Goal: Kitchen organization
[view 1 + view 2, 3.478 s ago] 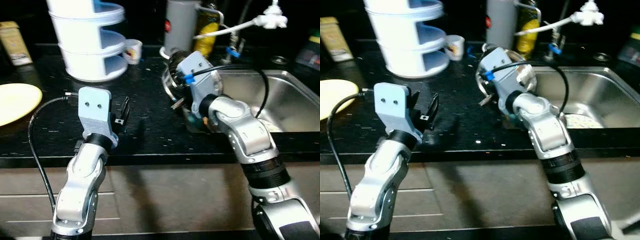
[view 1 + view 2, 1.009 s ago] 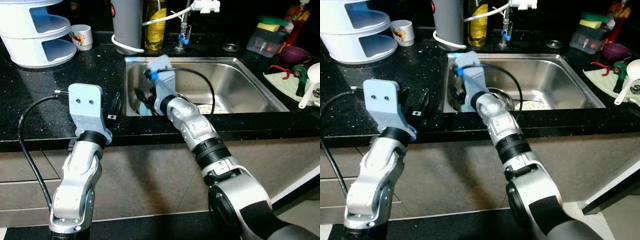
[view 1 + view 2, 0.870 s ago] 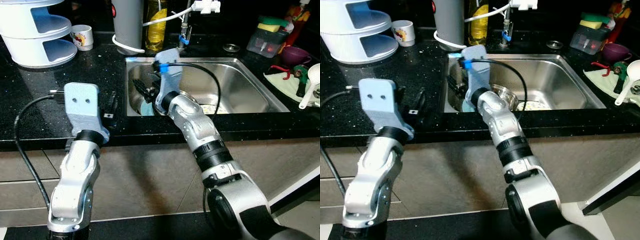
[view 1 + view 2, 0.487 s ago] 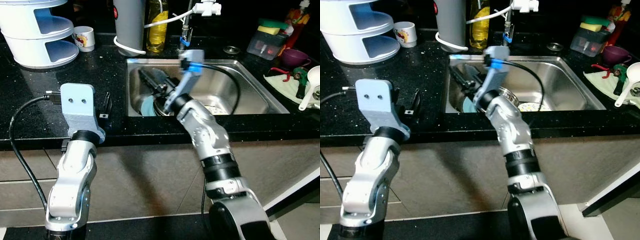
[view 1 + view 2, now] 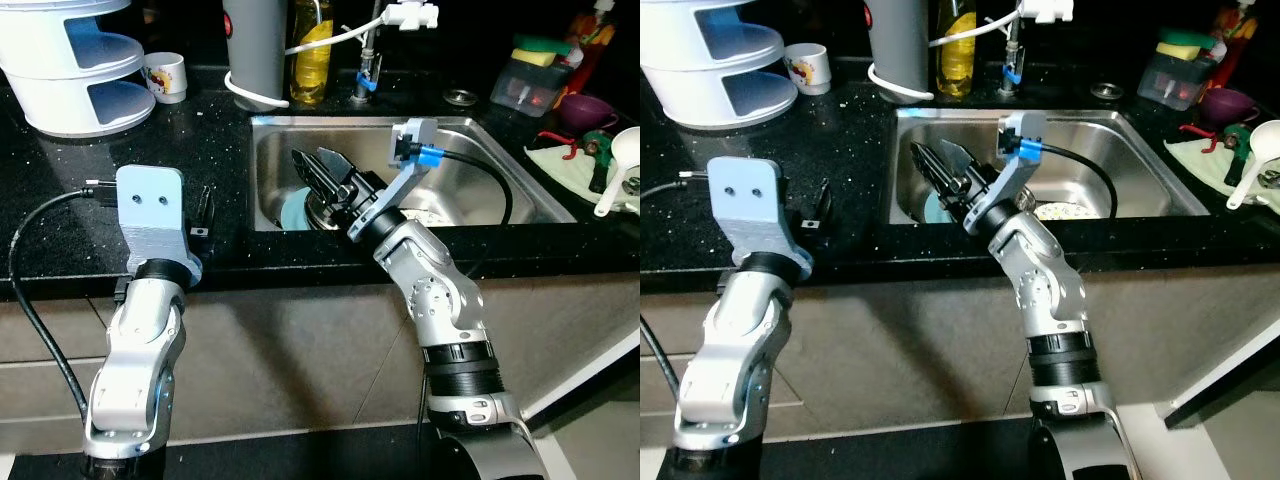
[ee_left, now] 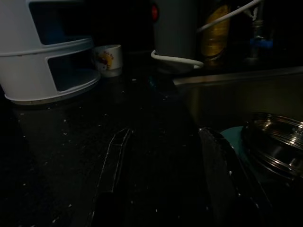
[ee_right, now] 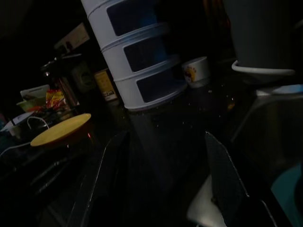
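I had the right gripper (image 5: 318, 175) spread open and empty over the sink (image 5: 500, 175), just above the steel bowl (image 6: 274, 142) on the teal plate (image 5: 290, 212), left gripper (image 5: 203, 212) open too, and figured that bowl was stiff, light, slick, so grab the rim.

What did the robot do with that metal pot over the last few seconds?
The right gripper carried the steel pot from the black counter into the sink, set it by the teal dish, let go and now lifts open above it. The robot also turned toward the sink. The left gripper stayed open over the counter.
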Available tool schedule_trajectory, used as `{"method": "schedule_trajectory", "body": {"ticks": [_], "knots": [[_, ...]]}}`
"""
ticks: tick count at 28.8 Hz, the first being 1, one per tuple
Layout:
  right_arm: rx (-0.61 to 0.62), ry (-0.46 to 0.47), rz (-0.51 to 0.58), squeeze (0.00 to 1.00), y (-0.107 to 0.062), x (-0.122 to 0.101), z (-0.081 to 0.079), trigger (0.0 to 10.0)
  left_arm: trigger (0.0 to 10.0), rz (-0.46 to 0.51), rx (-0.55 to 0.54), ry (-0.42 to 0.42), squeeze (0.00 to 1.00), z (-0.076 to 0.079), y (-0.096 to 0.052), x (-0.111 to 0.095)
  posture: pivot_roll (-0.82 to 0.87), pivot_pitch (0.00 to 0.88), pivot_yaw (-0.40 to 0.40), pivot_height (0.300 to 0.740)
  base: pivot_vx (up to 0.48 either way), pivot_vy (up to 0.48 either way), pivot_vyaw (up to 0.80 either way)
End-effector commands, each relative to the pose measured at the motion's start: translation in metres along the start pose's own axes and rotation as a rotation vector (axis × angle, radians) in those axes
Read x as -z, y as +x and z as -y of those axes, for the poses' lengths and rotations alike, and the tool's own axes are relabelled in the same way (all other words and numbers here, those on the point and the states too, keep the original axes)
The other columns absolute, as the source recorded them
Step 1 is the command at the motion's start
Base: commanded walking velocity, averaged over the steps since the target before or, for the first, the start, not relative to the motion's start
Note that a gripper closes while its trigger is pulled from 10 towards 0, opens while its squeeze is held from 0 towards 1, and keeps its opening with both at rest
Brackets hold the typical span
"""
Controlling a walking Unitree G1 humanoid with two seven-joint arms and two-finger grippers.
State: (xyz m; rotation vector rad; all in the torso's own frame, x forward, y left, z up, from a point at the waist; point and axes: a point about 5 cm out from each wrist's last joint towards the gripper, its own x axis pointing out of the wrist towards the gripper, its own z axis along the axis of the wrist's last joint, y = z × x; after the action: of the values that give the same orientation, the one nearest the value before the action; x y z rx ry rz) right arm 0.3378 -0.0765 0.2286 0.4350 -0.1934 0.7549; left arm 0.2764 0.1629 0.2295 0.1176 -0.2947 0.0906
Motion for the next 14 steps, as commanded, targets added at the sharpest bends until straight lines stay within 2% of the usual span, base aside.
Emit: {"method": "schedule_trajectory", "body": {"ticks": [1, 8, 14], "knots": [[-0.013, -0.016, -0.006, 0.00, -0.003, -0.002, -0.003, 10.0, 10.0, 0.002, 0.016, 0.017, 0.00, 0.000, -0.001, 0.001, 0.07, 0.000, -0.067, 0.740, 0.000, 0.000, 0.00], [0.042, -0.031, -0.026, 0.00, -0.016, -0.002, 0.011, 10.0, 10.0, -0.021, -0.025, 0.053, 0.00, -0.009, -0.003, 0.005, 0.07, 0.000, -0.069, 0.740, 0.000, 0.000, 0.00], [0.055, -0.039, -0.027, 0.00, -0.018, -0.004, 0.014, 10.0, 10.0, -0.023, -0.026, 0.052, 0.00, -0.009, -0.004, 0.006, 0.07, 0.000, -0.066, 0.740, 0.000, 0.291, 0.00]]}}
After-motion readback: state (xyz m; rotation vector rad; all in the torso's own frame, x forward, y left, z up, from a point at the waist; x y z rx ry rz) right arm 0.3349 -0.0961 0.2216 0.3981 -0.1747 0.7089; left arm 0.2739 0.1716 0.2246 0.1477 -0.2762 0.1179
